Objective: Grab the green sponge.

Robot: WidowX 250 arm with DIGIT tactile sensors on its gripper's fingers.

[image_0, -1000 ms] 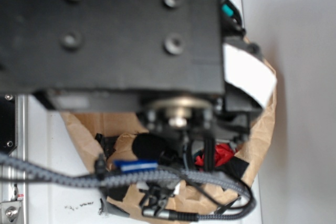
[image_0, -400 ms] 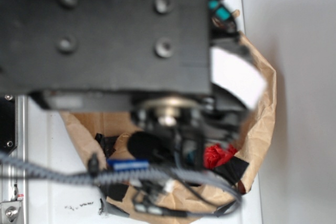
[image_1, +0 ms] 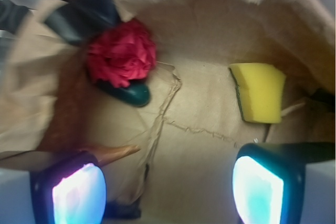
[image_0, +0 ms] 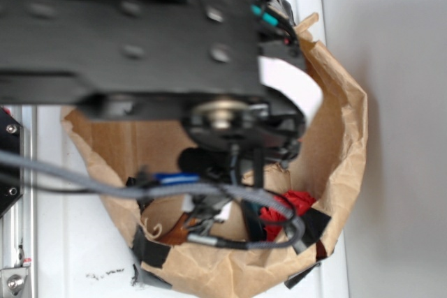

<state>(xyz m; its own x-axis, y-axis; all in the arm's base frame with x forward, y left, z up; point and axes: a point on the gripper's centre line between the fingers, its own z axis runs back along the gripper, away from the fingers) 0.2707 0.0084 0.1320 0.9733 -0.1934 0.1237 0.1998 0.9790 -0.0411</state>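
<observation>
So the wrist view looks down into a brown paper bag (image_1: 210, 30) whose crumpled walls wrap around everything. The green sponge (image_1: 259, 92) (it reads bright yellow here, chunky wedge with rounded corners, with a thin darker edge on its left side) sits on the bag floor at the right, close to the far-right wall. Nothing is touching it.

The gripper (image_1: 168, 182) hangs above the bag floor with its jaws spread wide and nothing between them. Both fingertips (image_1: 79, 192) show at the near edge of the view, dark frames with glowing bluish pads, one at the left and one at the right. The right one is just near of the sponge in the picture, but clearly apart from it.

Over on the far left there's a red cloth wad (image_1: 122, 53), all ruffled, sitting on top of a dark green glossy oval thing (image_1: 128, 93) that pokes out from under its near edge. A strip of black tape (image_1: 84, 11) is stuck on the bag wall just behind the wad. A torn crease runs across the paper floor between the wad and the sponge.

The exterior view is mostly filled by the blurry black robot arm (image_0: 126, 40) and its cables (image_0: 70, 176) over the bag, which stands on a white worktop (image_0: 70, 256). The sponge is hidden there; only a bit of the red cloth shows.
</observation>
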